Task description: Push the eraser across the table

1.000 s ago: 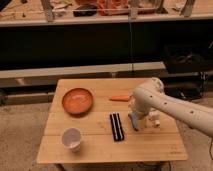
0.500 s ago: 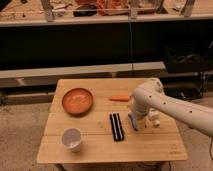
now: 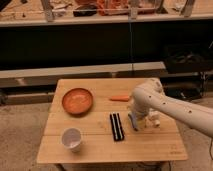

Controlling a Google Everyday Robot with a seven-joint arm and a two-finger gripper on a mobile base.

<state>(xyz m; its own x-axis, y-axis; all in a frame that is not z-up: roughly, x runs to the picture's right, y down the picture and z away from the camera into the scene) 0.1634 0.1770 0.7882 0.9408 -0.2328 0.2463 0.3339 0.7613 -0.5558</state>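
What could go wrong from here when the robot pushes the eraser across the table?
1. The gripper hangs low just to the right of the eraser. An off-centre push on this long block could spin it instead of sliding it.
2. Pushed to the left, the eraser may hit the white cup or the orange bowl.
3. The small white object close beside the arm could be knocked as the arm sweeps.
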